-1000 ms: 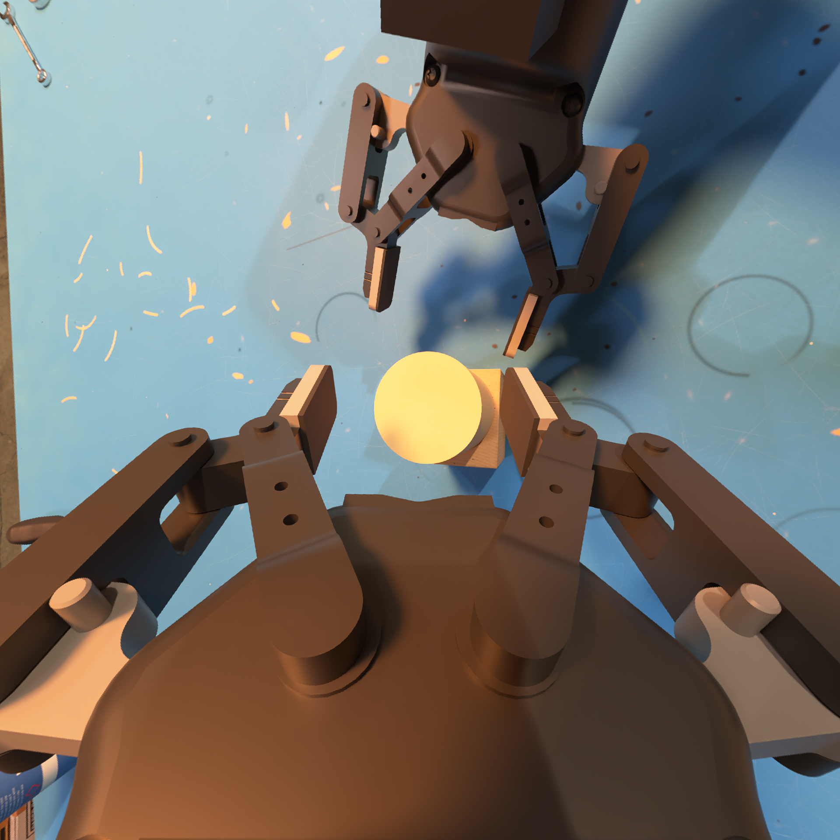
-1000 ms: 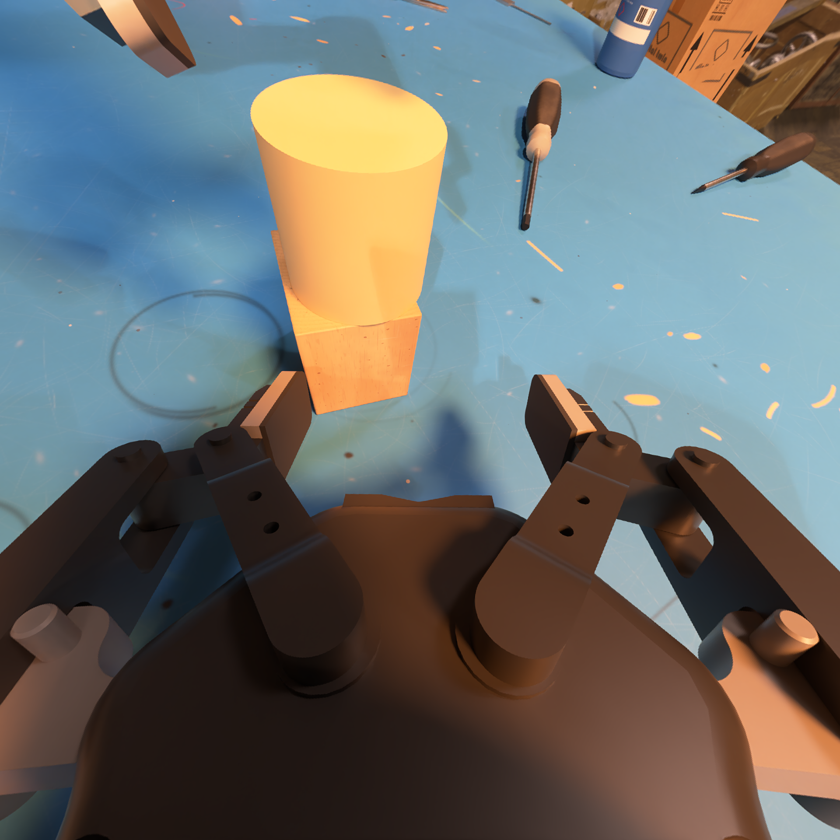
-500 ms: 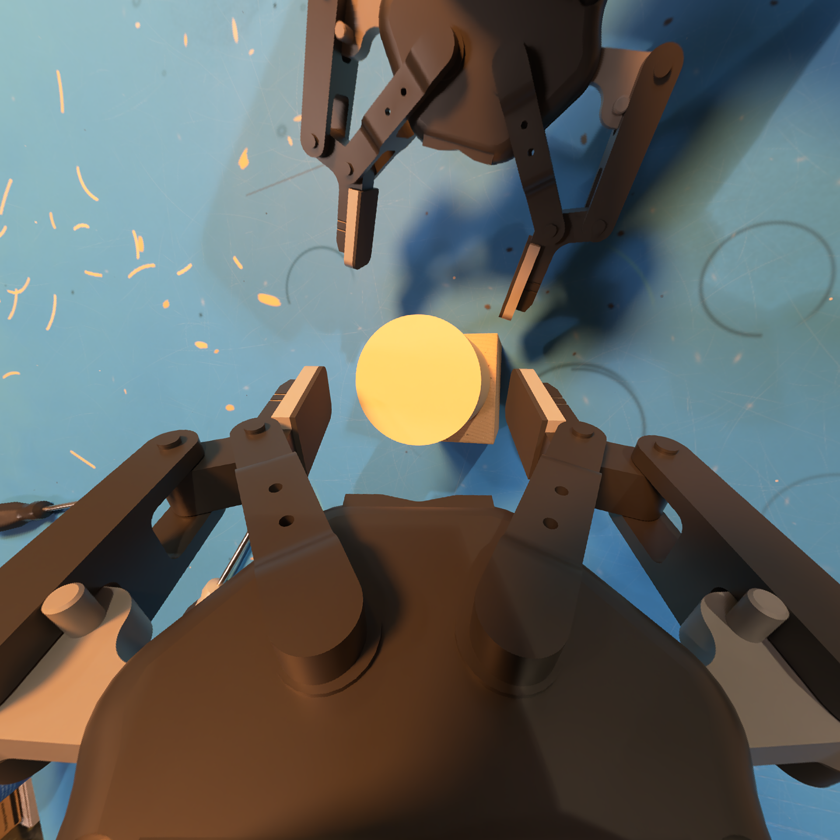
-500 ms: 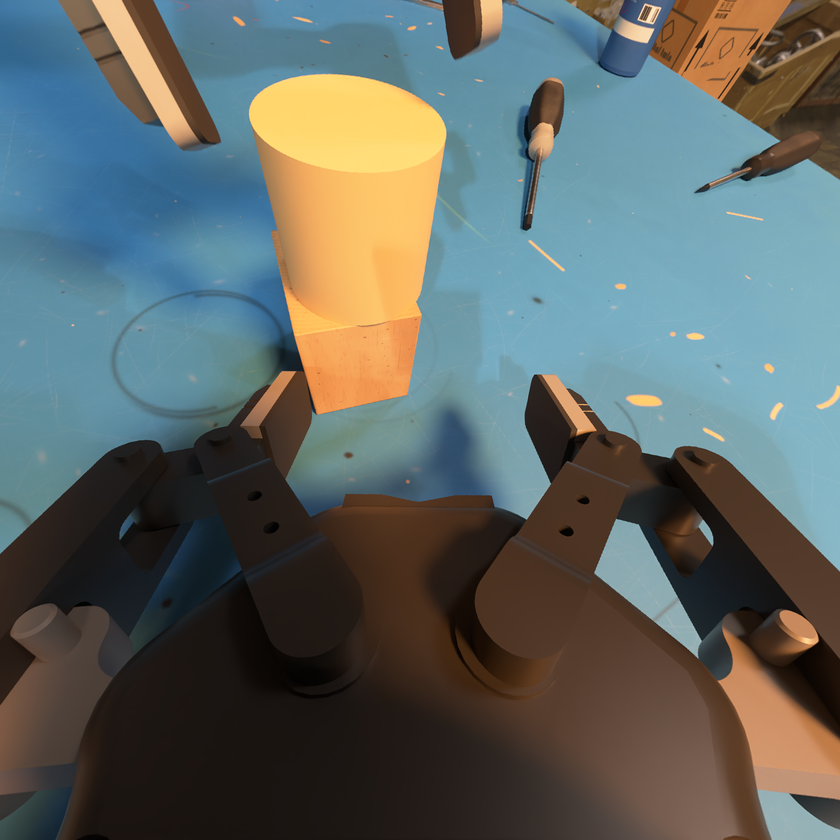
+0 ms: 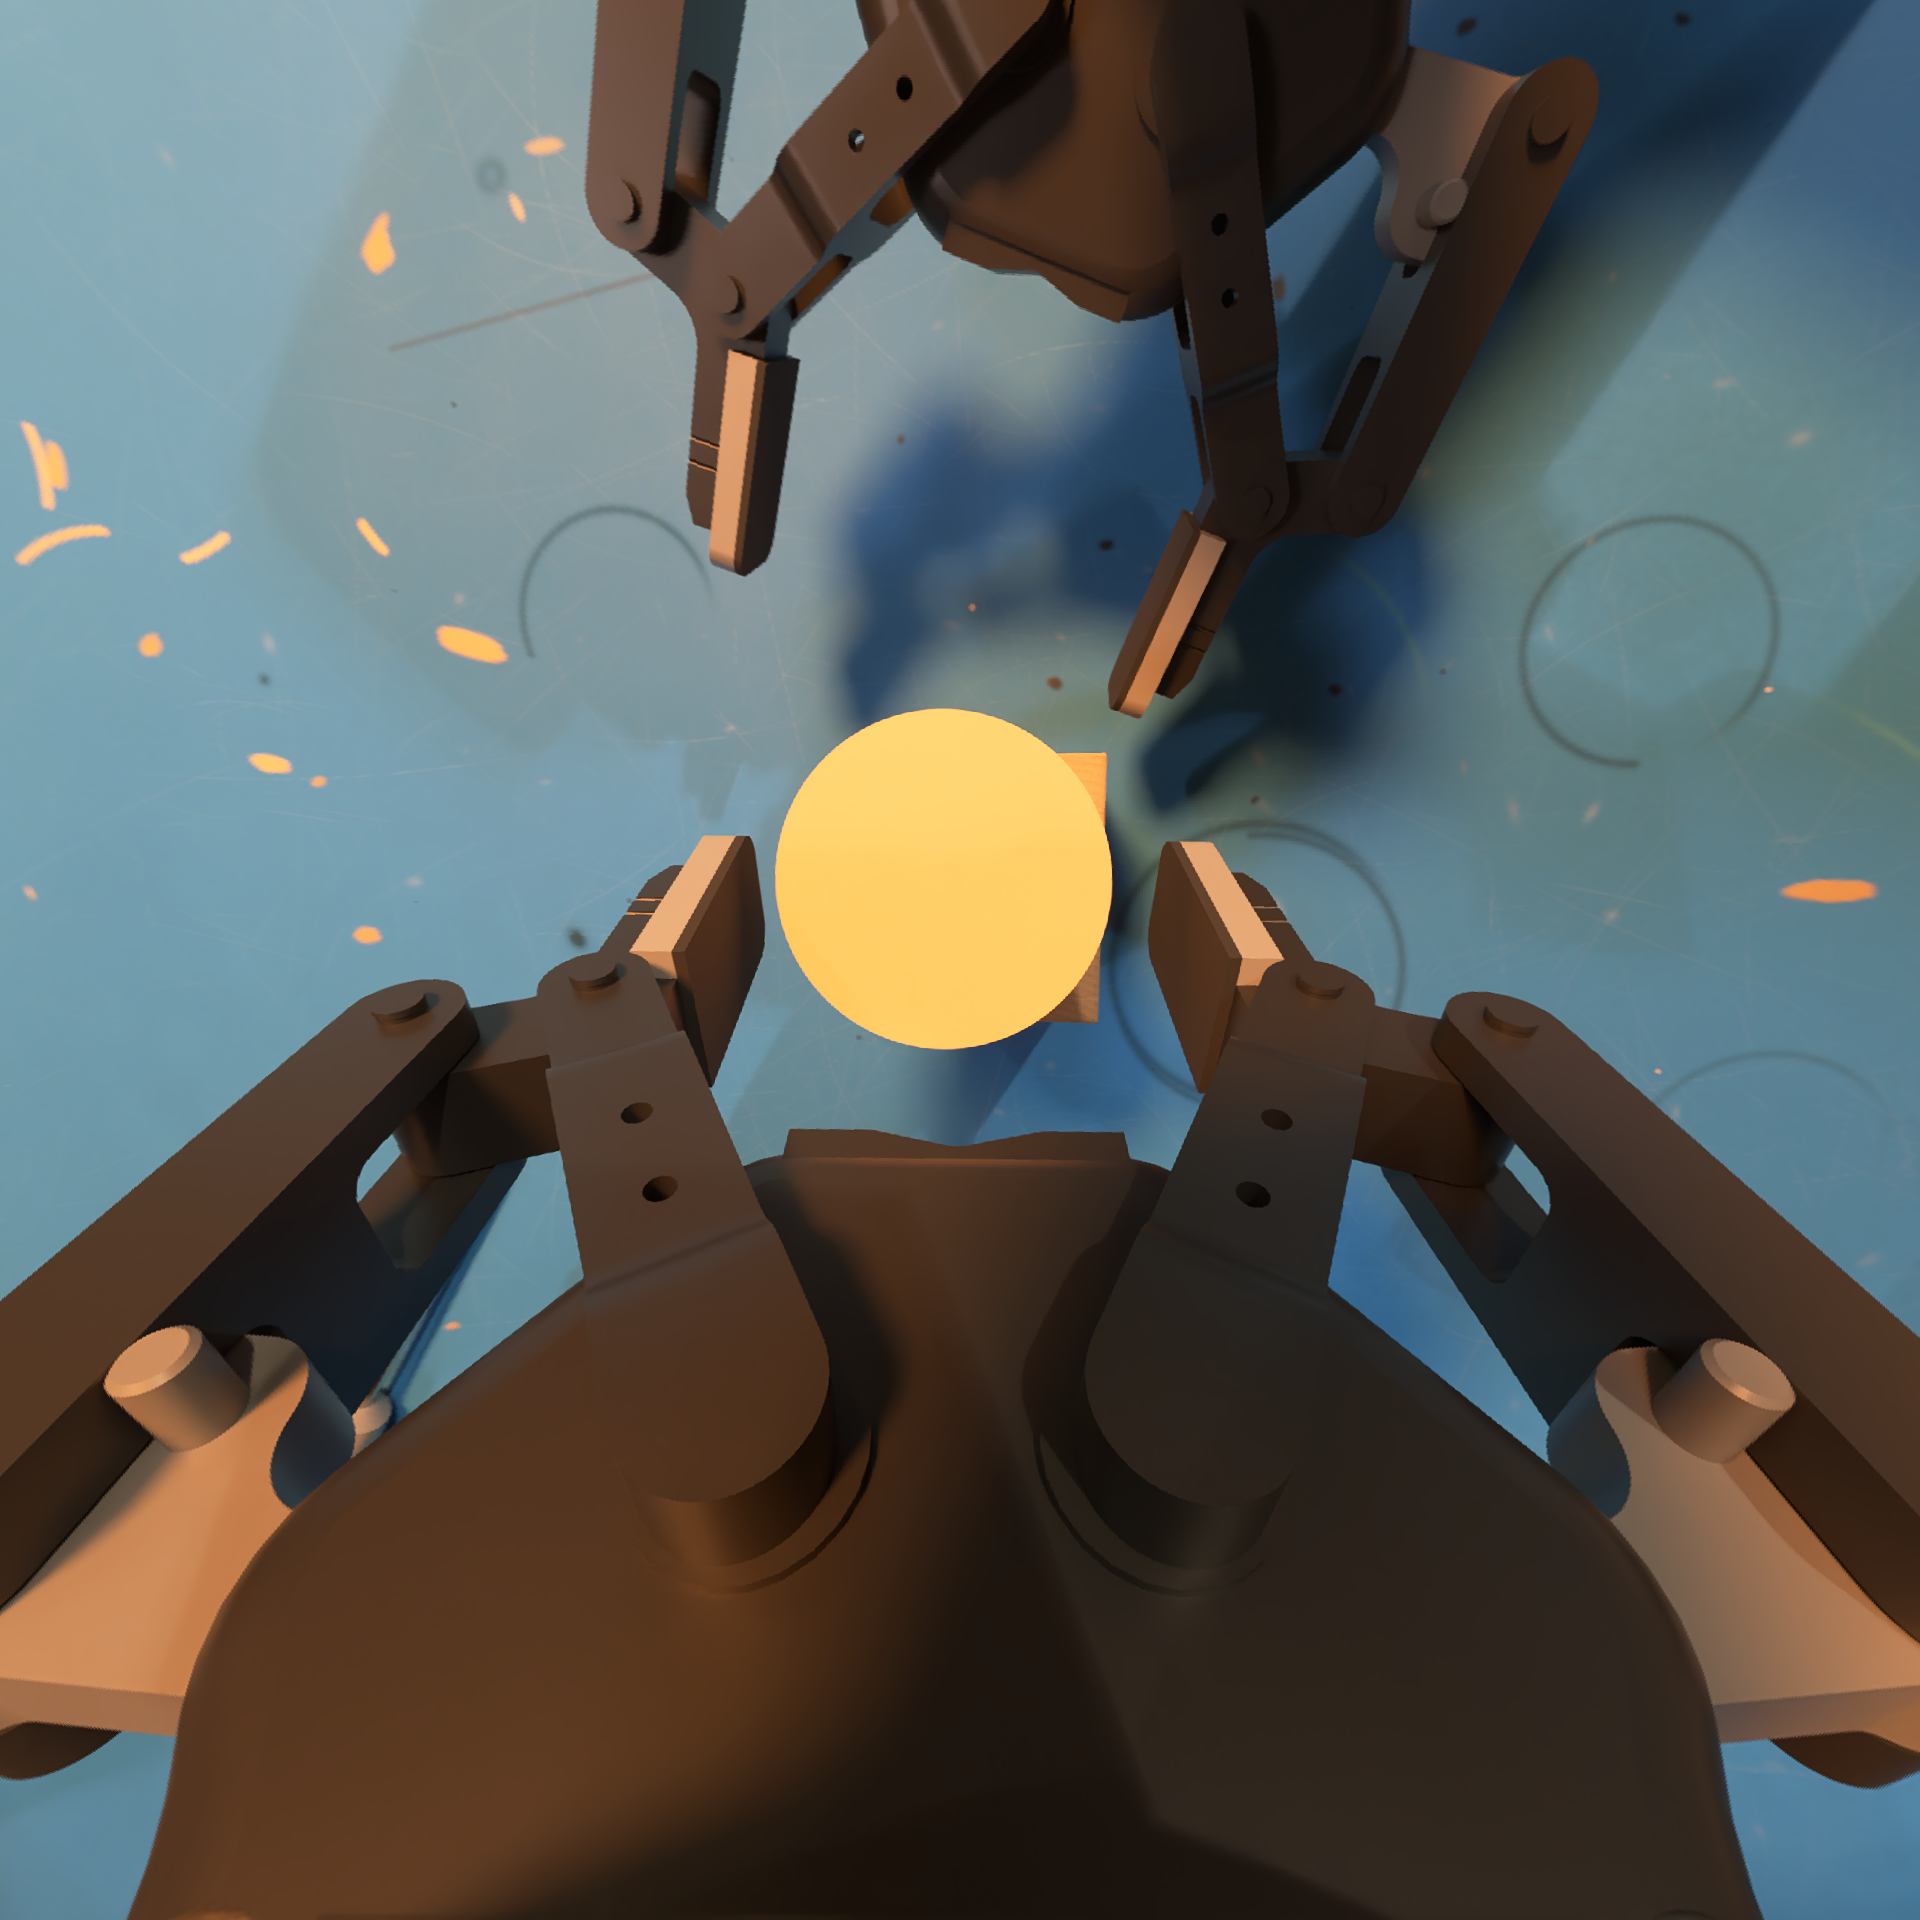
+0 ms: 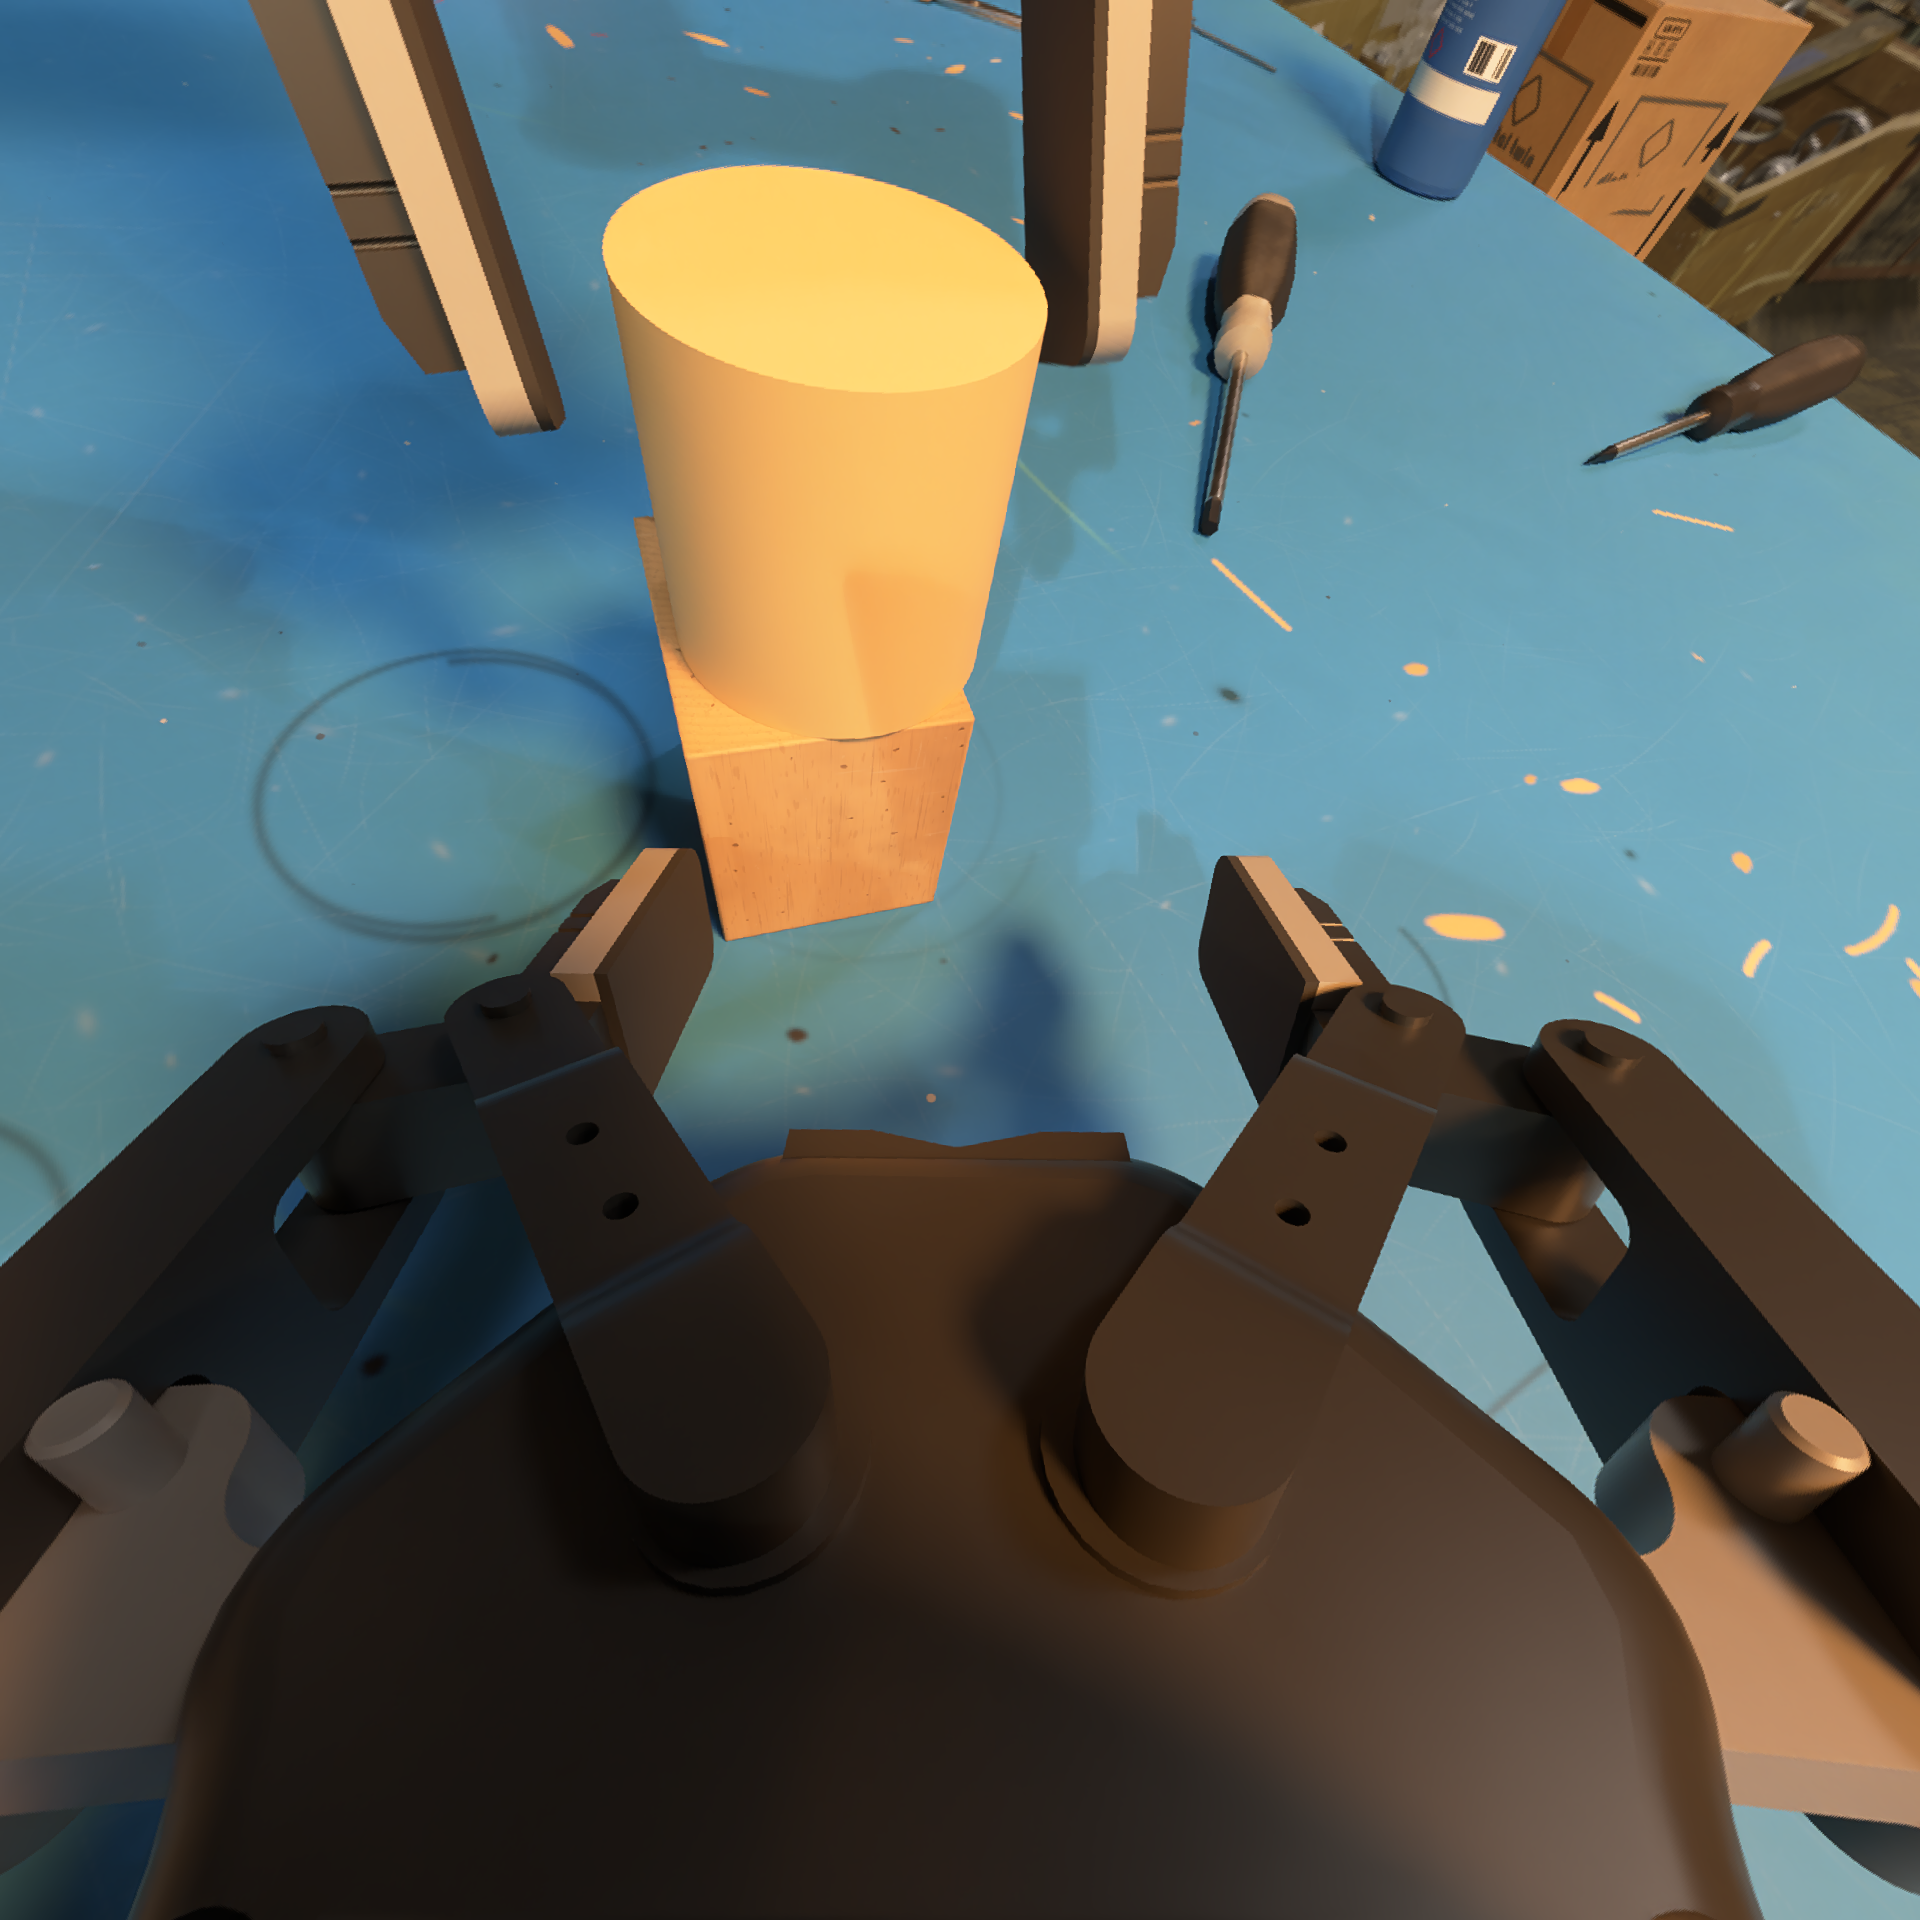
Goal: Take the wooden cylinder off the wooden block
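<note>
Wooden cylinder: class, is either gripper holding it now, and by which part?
Nothing is held. The left gripper straddles the wooden cylinder, jaws open with gaps either side; the right gripper is open too.

Smooth matt wooden cylinder [image 6: 821, 447] on grainy, speckled wooden block [image 6: 826, 826]; scratched blue tabletop [image 6: 1351, 727].

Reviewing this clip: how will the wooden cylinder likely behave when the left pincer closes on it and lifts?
The wooden cylinder looks rigid, so it probably won't deform. Its smooth curved side may slip or rotate between flat pads. Standing tall on the smaller wooden block, it could tip if nudged off-centre; the open left pincer straddles it.
</note>
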Robot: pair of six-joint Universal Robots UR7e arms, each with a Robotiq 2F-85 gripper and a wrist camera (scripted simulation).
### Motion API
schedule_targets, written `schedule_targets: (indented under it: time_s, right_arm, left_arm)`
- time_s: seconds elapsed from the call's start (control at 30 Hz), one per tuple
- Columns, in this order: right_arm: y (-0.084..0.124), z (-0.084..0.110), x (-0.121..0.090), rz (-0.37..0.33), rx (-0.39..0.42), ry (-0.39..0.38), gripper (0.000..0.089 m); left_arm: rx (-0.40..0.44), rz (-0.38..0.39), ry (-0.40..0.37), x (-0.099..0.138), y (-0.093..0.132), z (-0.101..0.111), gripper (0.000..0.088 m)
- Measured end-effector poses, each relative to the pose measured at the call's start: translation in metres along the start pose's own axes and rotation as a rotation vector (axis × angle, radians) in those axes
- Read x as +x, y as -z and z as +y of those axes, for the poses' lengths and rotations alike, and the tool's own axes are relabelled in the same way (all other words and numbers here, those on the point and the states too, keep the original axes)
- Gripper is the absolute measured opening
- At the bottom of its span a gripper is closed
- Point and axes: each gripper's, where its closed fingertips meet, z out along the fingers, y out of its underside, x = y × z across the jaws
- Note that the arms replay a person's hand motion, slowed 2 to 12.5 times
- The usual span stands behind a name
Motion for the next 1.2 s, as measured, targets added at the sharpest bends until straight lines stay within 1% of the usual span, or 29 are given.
schedule_targets:
  time_s: [0.07,0.13,0.23,0.33,0.47,0.77,1.2]
  right_arm:
    - [0.0002,0.0002,-0.0003,0.001,0.001,0.005,0.0814]
    - [0.0001,0.0006,-0.0005,0.002,0.002,0.007,0.0816]
    - [-0.0005,0.0011,-0.0004,0.008,0.003,0.008,0.0821]
    - [-0.0011,0.0014,0.0007,0.021,0.002,0.012,0.0827]
    - [-0.0016,0.0013,0.0012,0.030,-0.002,0.018,0.0829]
    - [-0.0019,0.0018,0.0017,0.028,-0.030,0.020,0.0821]
    - [-0.0024,0.0011,0.0013,0.027,-0.026,0.034,0.0814]
  left_arm:
    - [-0.010,0.035,0.018,0.0022,-0.0011,0.0007,0.0638]
    - [-0.021,0.067,0.036,0.0044,-0.0019,0.0013,0.0566]
    - [-0.031,0.093,0.059,0.0049,-0.0024,0.0015,0.0510]
    - [-0.031,0.092,0.061,0.0039,-0.0027,0.0011,0.0510]
    - [-0.029,0.081,0.044,0.0039,-0.0025,0.0011,0.0509]
    - [-0.027,0.064,0.036,0.0039,-0.0016,0.0020,0.0509]
    - [-0.050,0.072,0.044,0.0032,-0.0011,0.0036,0.0509]
